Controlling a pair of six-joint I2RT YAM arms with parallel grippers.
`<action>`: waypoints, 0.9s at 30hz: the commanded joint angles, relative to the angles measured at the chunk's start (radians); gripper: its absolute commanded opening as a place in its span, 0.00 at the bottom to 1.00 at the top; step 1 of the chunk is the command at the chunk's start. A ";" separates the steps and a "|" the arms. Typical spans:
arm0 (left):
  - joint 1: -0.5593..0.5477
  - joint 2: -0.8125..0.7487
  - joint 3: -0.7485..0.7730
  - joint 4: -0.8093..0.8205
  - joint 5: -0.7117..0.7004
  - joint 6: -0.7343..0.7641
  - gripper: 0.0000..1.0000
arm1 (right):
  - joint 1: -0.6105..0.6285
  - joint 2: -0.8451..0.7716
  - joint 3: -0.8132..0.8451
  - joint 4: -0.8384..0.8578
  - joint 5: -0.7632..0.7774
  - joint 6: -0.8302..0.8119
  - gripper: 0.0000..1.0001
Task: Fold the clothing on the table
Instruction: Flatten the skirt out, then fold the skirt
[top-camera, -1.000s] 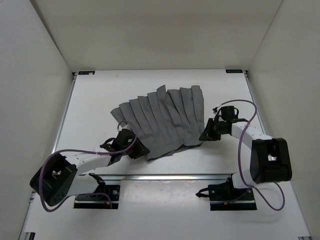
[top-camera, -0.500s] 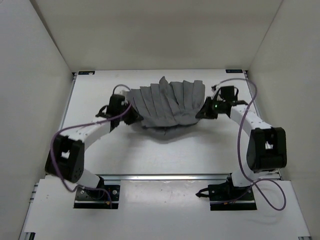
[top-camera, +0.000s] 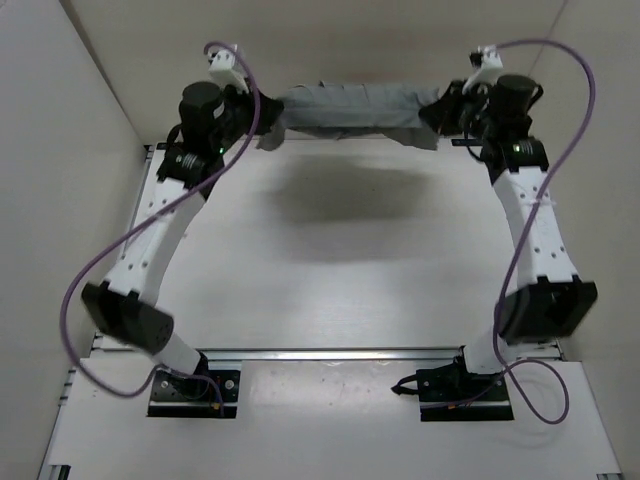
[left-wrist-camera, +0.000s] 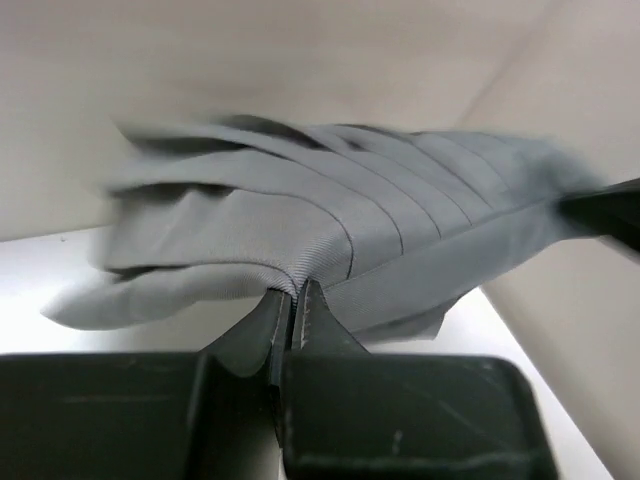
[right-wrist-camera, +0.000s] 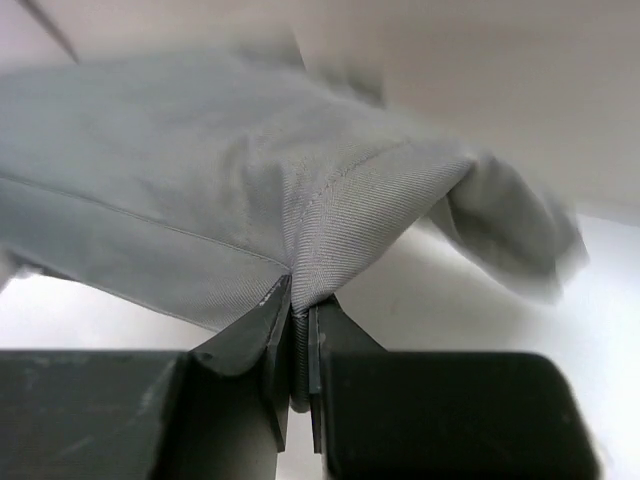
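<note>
Both arms swung to 12 o'clock, hoisting pleated skirt (top-camera: 350, 108) clear of table (top-camera: 330, 270). We note left gripper (left-wrist-camera: 294, 300), right gripper (right-wrist-camera: 299, 312) each pinching skirt edge. No fold laid yet.

Plain white walls (top-camera: 330, 40) rise at nine, twelve and three o'clock; an aluminium rail (top-camera: 330, 353) crosses at six o'clock.

Two black base plates (top-camera: 228, 388) (top-camera: 495, 405), apparently bolted down, lie along the near edge.
</note>
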 joint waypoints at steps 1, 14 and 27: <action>0.016 -0.143 -0.304 0.013 -0.082 0.044 0.00 | -0.019 -0.108 -0.407 0.046 0.054 -0.042 0.00; -0.130 -0.596 -1.049 -0.177 -0.027 -0.160 0.00 | 0.208 -0.541 -1.063 -0.083 0.058 0.139 0.00; 0.065 0.158 -0.369 -0.094 0.139 -0.116 0.00 | -0.031 0.102 -0.356 -0.107 -0.087 0.100 0.00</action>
